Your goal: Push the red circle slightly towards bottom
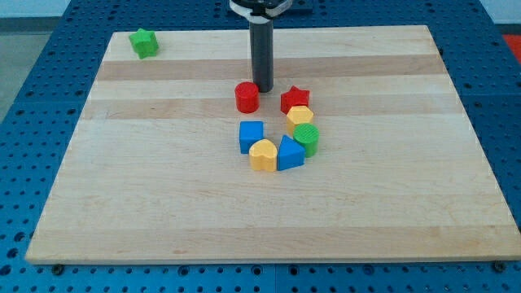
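The red circle [247, 97] sits near the middle of the wooden board [122, 187]. My tip [262, 88] is just to the upper right of the red circle, close to it or touching its top right edge. The dark rod rises straight up from there to the view's top.
A red star [295, 99] lies right of the red circle. Below it curve a yellow block [299, 117], a green circle [307, 137], a blue block [290, 153], a yellow block [263, 155] and a blue cube [251, 135]. A green star [144, 42] lies at the top left corner.
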You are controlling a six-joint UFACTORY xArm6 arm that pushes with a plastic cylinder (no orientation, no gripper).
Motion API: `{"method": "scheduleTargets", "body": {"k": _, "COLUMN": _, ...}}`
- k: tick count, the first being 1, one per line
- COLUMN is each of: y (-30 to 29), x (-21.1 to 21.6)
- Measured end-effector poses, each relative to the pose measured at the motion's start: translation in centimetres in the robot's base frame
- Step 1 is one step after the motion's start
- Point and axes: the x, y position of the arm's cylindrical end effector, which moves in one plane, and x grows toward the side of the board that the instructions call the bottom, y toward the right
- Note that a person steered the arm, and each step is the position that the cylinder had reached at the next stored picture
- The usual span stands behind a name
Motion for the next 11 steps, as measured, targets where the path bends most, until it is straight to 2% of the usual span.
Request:
{"method": "scheduleTargets", "body": {"k": 6, "y": -5.9, "x": -0.3}}
{"method": "scheduleTargets", "body": {"k": 11, "y": -4.7, "x": 0.8}}
